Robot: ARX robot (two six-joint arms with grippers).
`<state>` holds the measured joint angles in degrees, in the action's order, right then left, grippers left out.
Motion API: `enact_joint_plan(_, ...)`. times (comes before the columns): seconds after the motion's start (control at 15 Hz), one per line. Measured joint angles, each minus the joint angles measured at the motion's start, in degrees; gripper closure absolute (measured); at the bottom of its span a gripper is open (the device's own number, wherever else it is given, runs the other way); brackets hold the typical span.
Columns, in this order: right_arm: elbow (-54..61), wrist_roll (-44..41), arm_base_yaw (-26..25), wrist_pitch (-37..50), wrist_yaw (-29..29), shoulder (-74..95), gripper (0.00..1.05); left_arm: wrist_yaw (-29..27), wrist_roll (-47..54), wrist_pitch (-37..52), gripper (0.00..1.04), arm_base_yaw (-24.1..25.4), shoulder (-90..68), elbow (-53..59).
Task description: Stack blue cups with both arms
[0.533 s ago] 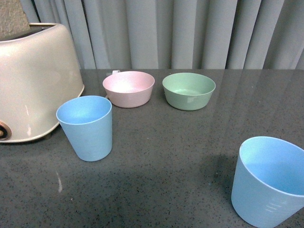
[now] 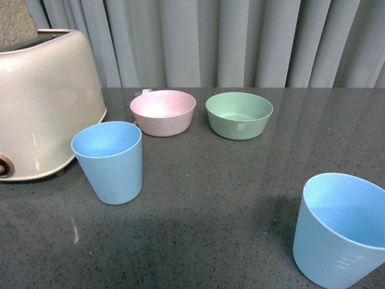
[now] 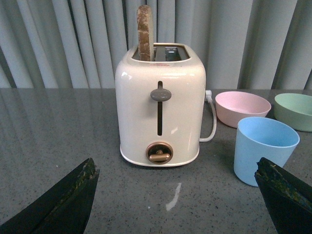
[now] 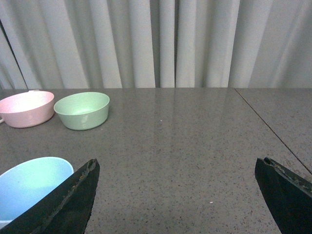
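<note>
- Left gripper (image 3: pixel 175 165): spread wide and empty, its two black fingers (image 3: pixel 63 204) low over the dark speckled table (image 3: pixel 58 126).
- Straight beyond the gap stands a cream toaster (image 3: pixel 161 107) with a slice of bread (image 3: pixel 144 31) upright in one slot.
- Left blue cup (image 3: pixel 265 148): upright on the table just beside the toaster and near one finger. It is outside the jaws and not touched.
- Right gripper (image 4: pixel 176 163): likewise released, nothing between the fingers (image 4: pixel 285 195), only bare table ahead.
- Right blue cup (image 4: pixel 29 187): upright, partly hidden behind one finger, outside the jaws. I cannot tell if they touch.
- Front view: the two cups (image 2: pixel 109 161) (image 2: pixel 340 232) stand well apart, unstacked, mouths up. Neither arm is in view here.
- Pink bowl (image 2: pixel 162 112) and green bowl (image 2: pixel 239 114): side by side, apart, behind the cups near the grey curtain (image 2: pixel 240 42).
</note>
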<state>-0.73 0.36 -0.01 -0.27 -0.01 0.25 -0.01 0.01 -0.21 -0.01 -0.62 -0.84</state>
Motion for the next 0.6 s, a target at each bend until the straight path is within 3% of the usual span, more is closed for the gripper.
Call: enact_joint_plan(0.6, 0.00, 0.00, 0.00, -0.02, 0.00, 0.00, 0.07, -0.02, 0.00, 0.00, 0.07, 0.00, 0.00, 0.00)
